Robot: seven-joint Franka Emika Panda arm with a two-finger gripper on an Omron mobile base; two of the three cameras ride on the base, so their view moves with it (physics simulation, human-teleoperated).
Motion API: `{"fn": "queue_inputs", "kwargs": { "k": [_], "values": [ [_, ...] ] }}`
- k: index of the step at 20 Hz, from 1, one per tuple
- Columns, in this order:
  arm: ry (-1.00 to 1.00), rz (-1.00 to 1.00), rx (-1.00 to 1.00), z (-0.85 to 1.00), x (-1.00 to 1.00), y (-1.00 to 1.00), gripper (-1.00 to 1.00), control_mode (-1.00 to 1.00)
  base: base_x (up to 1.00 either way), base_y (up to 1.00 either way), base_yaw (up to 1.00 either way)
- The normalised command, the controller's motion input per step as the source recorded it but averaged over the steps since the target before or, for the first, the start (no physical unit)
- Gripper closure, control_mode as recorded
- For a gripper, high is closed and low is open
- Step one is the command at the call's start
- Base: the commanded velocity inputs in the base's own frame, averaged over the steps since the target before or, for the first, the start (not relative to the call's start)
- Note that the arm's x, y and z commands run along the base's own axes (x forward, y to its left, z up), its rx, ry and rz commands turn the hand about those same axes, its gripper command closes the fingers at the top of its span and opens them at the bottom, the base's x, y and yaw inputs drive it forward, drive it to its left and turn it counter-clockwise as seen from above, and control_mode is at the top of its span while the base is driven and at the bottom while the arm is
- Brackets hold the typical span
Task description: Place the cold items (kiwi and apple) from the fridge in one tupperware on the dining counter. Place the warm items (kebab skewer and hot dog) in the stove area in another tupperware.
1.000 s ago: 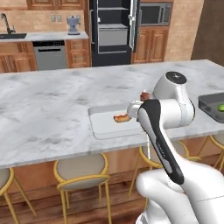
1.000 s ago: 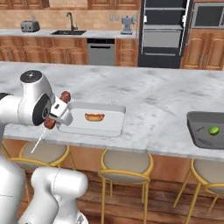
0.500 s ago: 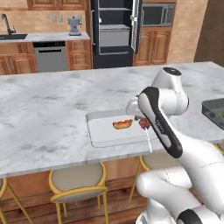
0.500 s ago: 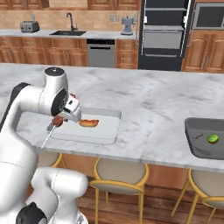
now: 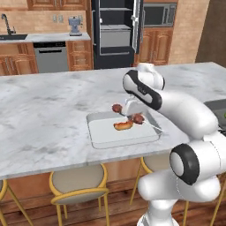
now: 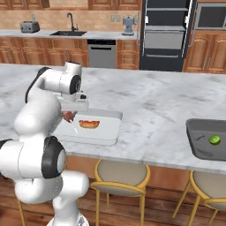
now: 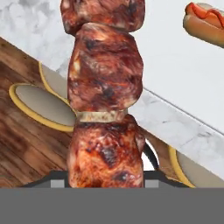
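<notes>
Item: kebab skewer (image 7: 105, 100). You had the hand (image 5: 129, 110) clenched on it; in the hand view its browned meat chunks rose straight up from between the fingertips, and in the left base view the chunks sat to either side of the hand, with the thin stick slanting away past it.

Item: white tupperware (image 5: 99, 137). It lay flat on the marble table (image 5: 44, 110), directly under the hand, near the table's front edge.

Item: hot dog (image 5: 123, 126). It rested inside the white tupperware, just below the hand and apart from the skewer; your hand view placed it toward the upper right corner (image 7: 205, 22).

Item: dark tupperware (image 6: 198, 143). It stood on the same table, well apart from the hand, with a small green fruit (image 6: 214, 140) in it.

Item: stools (image 6: 119, 174). They were tucked beneath the table edge, below the hand.
</notes>
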Motion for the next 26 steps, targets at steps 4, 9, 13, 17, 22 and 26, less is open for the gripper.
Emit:
{"fn": "queue_inputs", "kwargs": {
  "k": [4, 9, 13, 17, 22, 26],
  "values": [
    [-0.01, 1.0, -0.06, -0.63, 0.41, -0.11, 1.0, -1.0, 0.0, 0.0, 0.0],
    [0.0, 0.98, 0.0, -0.57, 0.35, -0.32, 1.0, -1.0, 0.0, 0.0, 0.0],
    [0.0, 0.84, 0.0, -0.53, 0.56, -0.4, 1.0, -1.0, 0.0, 0.0, 0.0],
    [0.0, 0.57, 0.0, -0.46, 0.5, -0.38, 1.0, -1.0, 0.0, 0.0, 0.0],
    [0.0, 0.27, 0.0, -0.41, 0.34, -0.24, 1.0, -1.0, 0.0, 0.0, 0.0],
    [0.0, 0.0, 0.0, -0.34, 0.27, 0.0, 1.0, -1.0, 0.0, 0.0, 0.0]
  ]
}}
